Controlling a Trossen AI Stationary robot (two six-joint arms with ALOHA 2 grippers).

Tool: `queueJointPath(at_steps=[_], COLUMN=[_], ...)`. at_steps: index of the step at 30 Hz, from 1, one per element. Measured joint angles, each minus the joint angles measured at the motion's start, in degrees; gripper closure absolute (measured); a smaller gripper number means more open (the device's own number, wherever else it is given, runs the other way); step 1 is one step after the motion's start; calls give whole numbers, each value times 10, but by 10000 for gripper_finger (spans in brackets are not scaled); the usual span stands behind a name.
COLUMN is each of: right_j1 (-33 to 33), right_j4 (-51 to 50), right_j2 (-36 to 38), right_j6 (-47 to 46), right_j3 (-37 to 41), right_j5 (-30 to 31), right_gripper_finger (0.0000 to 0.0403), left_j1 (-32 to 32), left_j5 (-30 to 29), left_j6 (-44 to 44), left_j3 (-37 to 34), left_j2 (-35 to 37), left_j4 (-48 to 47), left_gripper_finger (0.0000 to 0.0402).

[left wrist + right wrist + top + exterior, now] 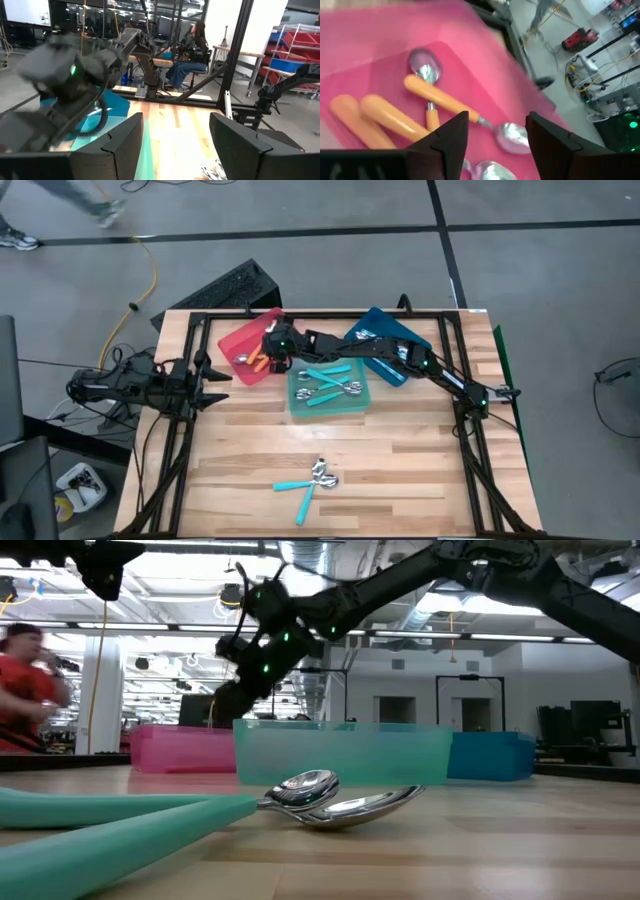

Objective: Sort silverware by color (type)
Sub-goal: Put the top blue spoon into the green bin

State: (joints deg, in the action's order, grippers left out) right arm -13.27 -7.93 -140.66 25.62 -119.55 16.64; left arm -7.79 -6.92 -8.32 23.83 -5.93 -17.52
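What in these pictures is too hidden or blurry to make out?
- Orange-handled metal spoons in the red plastic tray: exact count unclear; right wrist view cuts them off, right gripper covers them from above.
- Blue plastic tray: contents hidden by the right arm, high view.
- Teal-handled spoons: low view blurs and crops the handles.
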Motion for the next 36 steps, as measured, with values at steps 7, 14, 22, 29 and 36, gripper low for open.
queueJointPath(at_steps=[7,14,22,29,36], right_j1=[33,80,150,219,332], right_j4=[-131,-324,-420,-547,-702], right_j2=[125,291,454,536,530], right_j6=[73,79,-15,-202,-392], right_j3=[-1,-1,-1,-2,1], right_j5=[0,-1,-1,-2,14], right_gripper_finger=[177,177,178,178,178], left_j1=[0,0,0,0,0], left_j5=[0,0,0,0,0], left_j6=[-10,-15,-15,-16,-3], left_j3=[0,0,0,0,0], left_j2=[0,0,0,0,0], left_j4=[-1,-4,-7,-7,-11], left_gripper_finger=[187,187,187,187,187])
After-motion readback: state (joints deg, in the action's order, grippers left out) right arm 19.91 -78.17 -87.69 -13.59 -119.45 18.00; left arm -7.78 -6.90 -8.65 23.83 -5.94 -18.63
